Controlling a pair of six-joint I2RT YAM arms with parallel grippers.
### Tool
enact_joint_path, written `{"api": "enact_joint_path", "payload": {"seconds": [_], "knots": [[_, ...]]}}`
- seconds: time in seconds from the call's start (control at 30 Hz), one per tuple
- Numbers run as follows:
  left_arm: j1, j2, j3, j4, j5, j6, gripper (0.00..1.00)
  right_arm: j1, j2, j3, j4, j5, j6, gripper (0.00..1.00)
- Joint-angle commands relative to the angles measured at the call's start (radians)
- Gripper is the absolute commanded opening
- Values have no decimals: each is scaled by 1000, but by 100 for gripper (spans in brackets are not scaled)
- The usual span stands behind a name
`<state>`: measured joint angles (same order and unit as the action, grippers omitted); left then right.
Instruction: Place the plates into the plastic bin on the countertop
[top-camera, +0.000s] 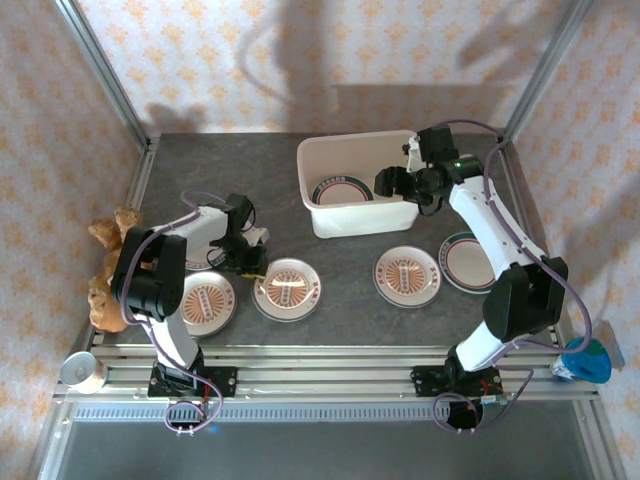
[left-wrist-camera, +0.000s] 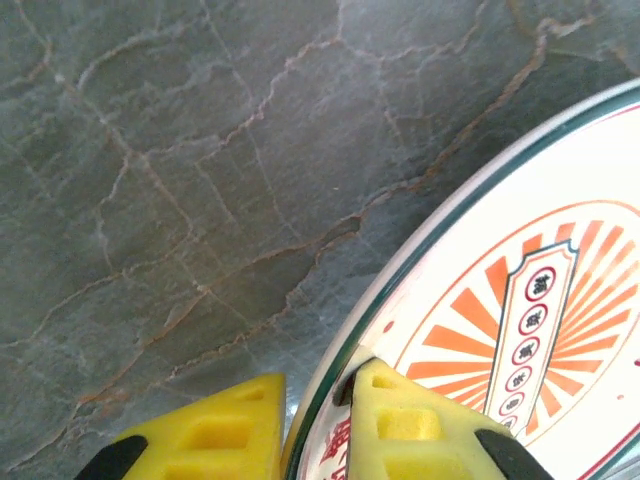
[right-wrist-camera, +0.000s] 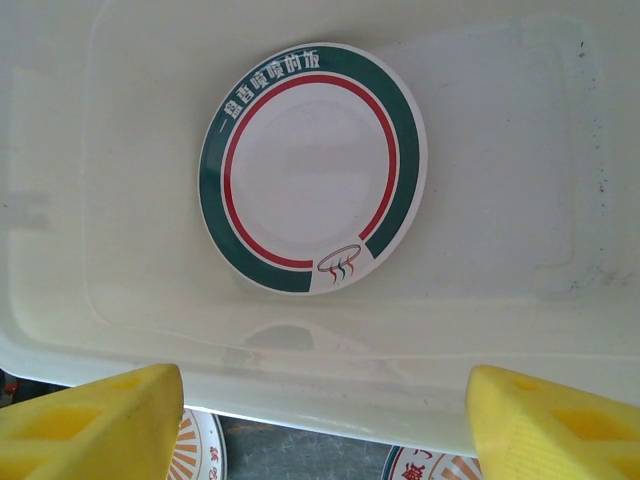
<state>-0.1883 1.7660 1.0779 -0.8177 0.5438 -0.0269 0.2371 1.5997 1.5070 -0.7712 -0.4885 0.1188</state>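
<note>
Step in hand: pick-up of a plate from the countertop (top-camera: 220, 170) by the left arm. The left gripper (left-wrist-camera: 315, 432) sits low at the far-left rim of the sunburst plate (left-wrist-camera: 520, 320), one yellow finger (left-wrist-camera: 225, 435) outside the rim and the other on the printed face. The fingers stand narrow and appear to pinch the rim. The wrist view cuts off the contact, so firmness of the hold cannot be confirmed. This plate lies flat on the countertop, just right of the second sunburst plate (top-camera: 208, 302), which is partly under the left arm. The next move, in my judgement, calls for a secure pinch, a lift that tilts the shallow plate clear without it slipping, and a carry right and back to the plastic bin (top-camera: 360, 222). The right gripper (top-camera: 392, 185) hovers over the bin's right side, jaws wide apart and holding nothing; it should clear the way. Contents of the bin: one teal-rimmed plate (right-wrist-camera: 312, 167), flat on the floor toward the left end; nothing else seen inside. Outstanding on the countertop in front of the bin: a third sunburst plate (top-camera: 407, 275) and a teal-rimmed outer plate (top-camera: 455, 262).
</note>
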Motion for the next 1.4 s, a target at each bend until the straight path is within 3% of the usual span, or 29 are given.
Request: {"api": "enact_joint_path", "payload": {"seconds": [0.0,0.53,1.0,1.17,1.37], "knots": [[-2,-52,15,-19,-18,-29,14,5,4,-8,22,15,2,74],[-2,-275,66,16,-43,-145,0,5,13,16,28,-9,7,74],[1,-443,172,68,-289,-235,0,5,19,42,15,-24,3,73],[4,-472,289,40,-444,-210,0,4,19,57,-2,-25,-2,73],[11,-471,414,72,-433,-213,0,5,19,90,-6,-37,-11,73]]}}
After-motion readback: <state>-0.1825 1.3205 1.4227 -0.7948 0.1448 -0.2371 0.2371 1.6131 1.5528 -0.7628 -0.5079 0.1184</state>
